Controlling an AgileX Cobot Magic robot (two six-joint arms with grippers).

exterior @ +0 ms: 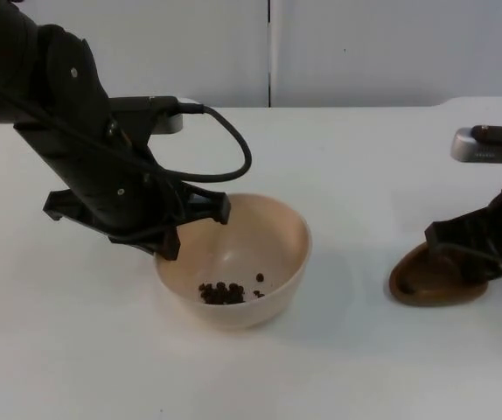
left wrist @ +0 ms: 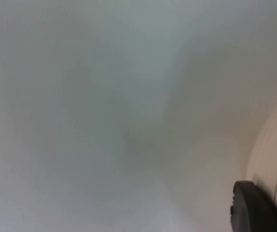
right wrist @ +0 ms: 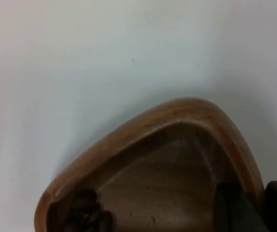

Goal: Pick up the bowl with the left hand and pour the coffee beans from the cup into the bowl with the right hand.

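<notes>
Gripping the left rim of the cream bowl [exterior: 260, 249], the left gripper [exterior: 174, 234] is reaching down from the picture's upper left in the top view, with its black fingers closing on the bowl's edge. The bowl is sitting on the white table [exterior: 338, 157] about in the middle, and its shadow is lying right under it. A small pile of dark coffee beans [exterior: 223, 292] is resting at the bottom of the bowl, with two or three loose beans just beside the pile. In the left wrist view, one black fingertip [left wrist: 254, 208] is pressing against the bowl's pale curved rim [left wrist: 273, 150], with bare table behind it.

Over on the right side, the right gripper [exterior: 483, 249] is holding the rim of the brown wooden cup [exterior: 430, 280], well apart from the bowl. The cup is low and rounded and is lying on the table. In the right wrist view, a black finger [right wrist: 235, 208] is sitting inside the wooden cup [right wrist: 177, 164], next to its wall, and a few dark beans [right wrist: 86, 212] are lying inside it at the other end.
</notes>
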